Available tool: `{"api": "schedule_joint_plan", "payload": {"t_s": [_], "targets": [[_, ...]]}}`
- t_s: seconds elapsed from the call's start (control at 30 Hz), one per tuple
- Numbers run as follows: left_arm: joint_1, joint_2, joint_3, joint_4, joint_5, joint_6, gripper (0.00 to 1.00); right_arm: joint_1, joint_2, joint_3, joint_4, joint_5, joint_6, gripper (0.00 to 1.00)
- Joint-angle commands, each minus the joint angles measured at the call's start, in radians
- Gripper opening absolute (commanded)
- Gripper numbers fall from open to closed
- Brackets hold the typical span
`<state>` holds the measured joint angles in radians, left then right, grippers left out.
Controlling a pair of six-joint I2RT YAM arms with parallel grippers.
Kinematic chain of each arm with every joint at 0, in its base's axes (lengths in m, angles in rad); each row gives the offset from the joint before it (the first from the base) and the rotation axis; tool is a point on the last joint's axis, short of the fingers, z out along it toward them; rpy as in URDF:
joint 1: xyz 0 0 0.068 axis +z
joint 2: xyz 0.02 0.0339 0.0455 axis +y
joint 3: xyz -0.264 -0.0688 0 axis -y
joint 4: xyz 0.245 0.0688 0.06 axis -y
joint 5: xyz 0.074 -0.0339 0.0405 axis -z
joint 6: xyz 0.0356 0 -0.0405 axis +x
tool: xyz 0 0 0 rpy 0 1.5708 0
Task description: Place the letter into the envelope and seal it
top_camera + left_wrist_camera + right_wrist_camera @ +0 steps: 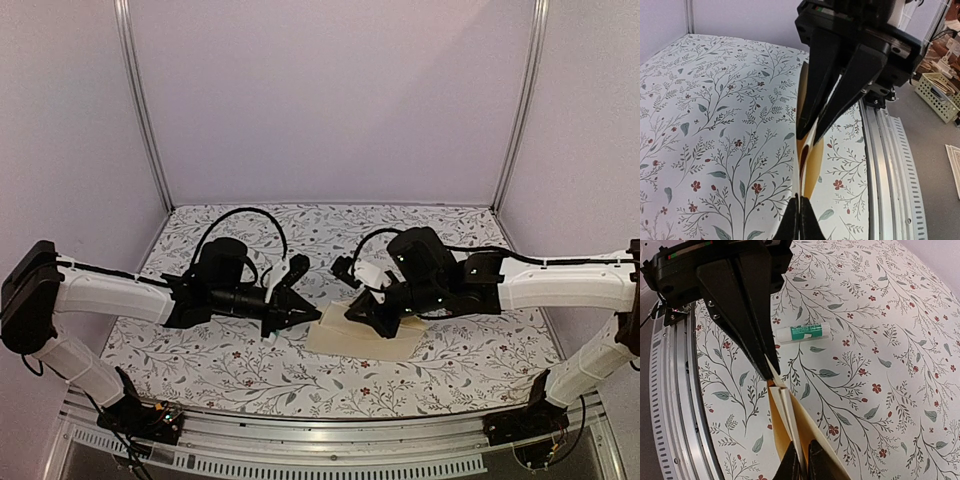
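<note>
The cream envelope point(372, 338) is held up over the middle of the flowered table between both grippers. My left gripper point(308, 316) is shut on one thin cream edge point(799, 170), its tips point(800, 212) pressed together on the paper. My right gripper point(358, 312) faces it, and its fingers point(805, 460) are closed on another cream layer of the envelope point(812, 427). Golden-tan paper point(821, 165) shows between the parted layers. I cannot tell whether that is the letter; no printed text or border is visible.
A small white and green glue stick point(804, 332) lies on the cloth behind the left gripper. The aluminium rail point(885, 150) runs along the table's near edge. A cream plastic basket point(940, 95) stands off the table. Grey walls close in the back and sides.
</note>
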<state>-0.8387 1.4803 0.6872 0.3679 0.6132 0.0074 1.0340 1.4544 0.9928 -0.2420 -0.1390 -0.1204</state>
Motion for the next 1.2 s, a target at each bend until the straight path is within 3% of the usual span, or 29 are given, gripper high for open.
{"api": "schedule_joint_plan", "payload": {"t_s": [0.0, 0.3, 0.57, 0.73, 1.17], "targets": [[0.013, -0.001, -0.003, 0.009, 0.009, 0.001, 0.0, 0.005, 0.035, 0.043, 0.0, -0.029, 0.001, 0.09], [0.013, 0.022, 0.013, 0.02, -0.001, -0.006, 0.0, 0.005, 0.107, 0.07, -0.009, -0.046, 0.014, 0.1], [0.014, 0.03, 0.022, 0.019, -0.012, -0.027, 0.0, 0.005, 0.065, 0.089, -0.056, 0.026, 0.031, 0.38], [0.013, 0.028, 0.021, 0.014, -0.004, -0.024, 0.0, 0.005, 0.019, 0.062, -0.1, 0.059, 0.04, 0.49], [0.013, 0.026, 0.023, 0.011, 0.0, -0.021, 0.0, 0.005, -0.055, -0.037, -0.14, 0.066, 0.063, 0.54]]}}
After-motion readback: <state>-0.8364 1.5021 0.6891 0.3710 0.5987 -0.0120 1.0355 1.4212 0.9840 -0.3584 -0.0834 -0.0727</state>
